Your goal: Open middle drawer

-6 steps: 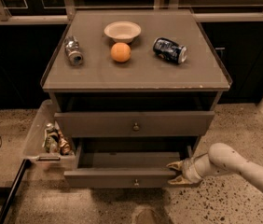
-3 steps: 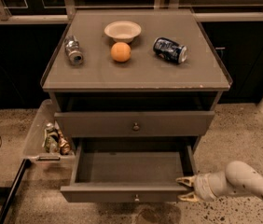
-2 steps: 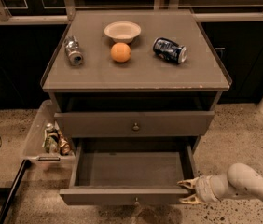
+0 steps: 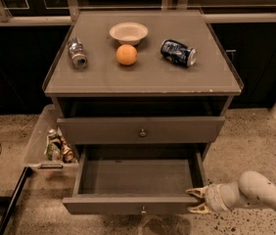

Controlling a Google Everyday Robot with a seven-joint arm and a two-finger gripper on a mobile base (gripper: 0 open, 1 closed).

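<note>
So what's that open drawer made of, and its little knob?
The middle drawer looks like wood, painted matte grey-brown: flat, dull boards, no shine. Its knob seems metal, small and glinting. The end effector sits at the drawer's front right corner.

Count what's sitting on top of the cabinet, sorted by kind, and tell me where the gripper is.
Cans: 2, a silver can and a blue can
Bowl: 1
Orange: 1
Total: 4
The gripper is at the front right corner of the open drawer.
</note>
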